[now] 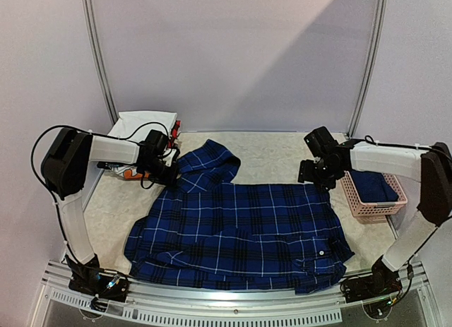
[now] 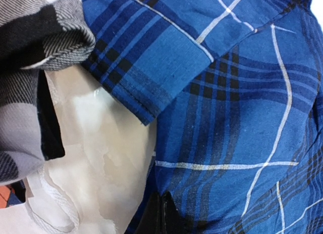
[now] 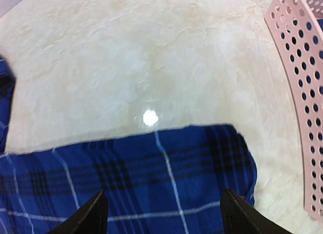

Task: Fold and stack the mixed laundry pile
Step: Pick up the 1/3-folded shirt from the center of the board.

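1. One dark-blue plaid shirt (image 1: 240,232), soft cloth with thin white lines: spread flat on the pale marbled bench (image 1: 275,154), probably laid out for folding.
2. Robot's left fingers (image 2: 160,216): closed, pinching the shirt's far-left edge by the collar, apparently to lift a fold.
3. Robot's right fingers (image 3: 93,216): wide apart, straddling the shirt's far-right corner, holding nothing.
4. One pink plastic lattice basket (image 1: 367,203): right of the shirt.
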`<state>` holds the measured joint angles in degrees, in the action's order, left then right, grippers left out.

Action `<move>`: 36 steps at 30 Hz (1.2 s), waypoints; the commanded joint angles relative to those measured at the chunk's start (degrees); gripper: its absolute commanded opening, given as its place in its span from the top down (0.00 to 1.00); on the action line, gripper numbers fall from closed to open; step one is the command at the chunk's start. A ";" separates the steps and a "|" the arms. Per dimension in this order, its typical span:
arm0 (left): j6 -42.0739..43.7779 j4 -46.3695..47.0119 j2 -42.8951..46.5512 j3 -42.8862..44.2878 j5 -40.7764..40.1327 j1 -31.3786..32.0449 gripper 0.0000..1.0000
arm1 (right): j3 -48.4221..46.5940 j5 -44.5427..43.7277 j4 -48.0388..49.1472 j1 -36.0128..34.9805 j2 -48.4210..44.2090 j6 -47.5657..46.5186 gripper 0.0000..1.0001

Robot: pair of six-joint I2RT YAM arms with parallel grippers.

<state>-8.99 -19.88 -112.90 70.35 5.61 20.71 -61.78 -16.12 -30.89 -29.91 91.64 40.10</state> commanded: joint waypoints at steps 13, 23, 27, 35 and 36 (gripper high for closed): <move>0.38 2.31 1.18 -1.79 -0.32 -0.69 1.00 | -15.42 -2.08 -7.55 6.71 21.06 -5.01 0.32; 0.36 2.99 1.66 -2.38 -0.33 -0.69 1.00 | -13.33 -1.59 -6.85 6.71 22.86 -2.63 0.37; 0.37 3.17 1.80 -2.55 -0.29 -0.75 1.00 | -13.58 -1.80 -6.39 6.71 24.63 -2.39 0.41; 0.38 3.28 1.90 -2.76 -0.23 -0.75 1.00 | -13.55 -2.95 -6.19 6.77 26.78 -2.20 0.59; 0.36 3.28 1.91 -2.74 -0.21 -0.75 1.00 | -13.47 -3.02 -6.13 6.77 26.83 -2.25 0.63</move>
<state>-8.99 -17.34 -112.86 68.47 5.54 20.71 -76.07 -18.11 -35.75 -23.24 115.18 37.54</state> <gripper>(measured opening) 0.011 0.424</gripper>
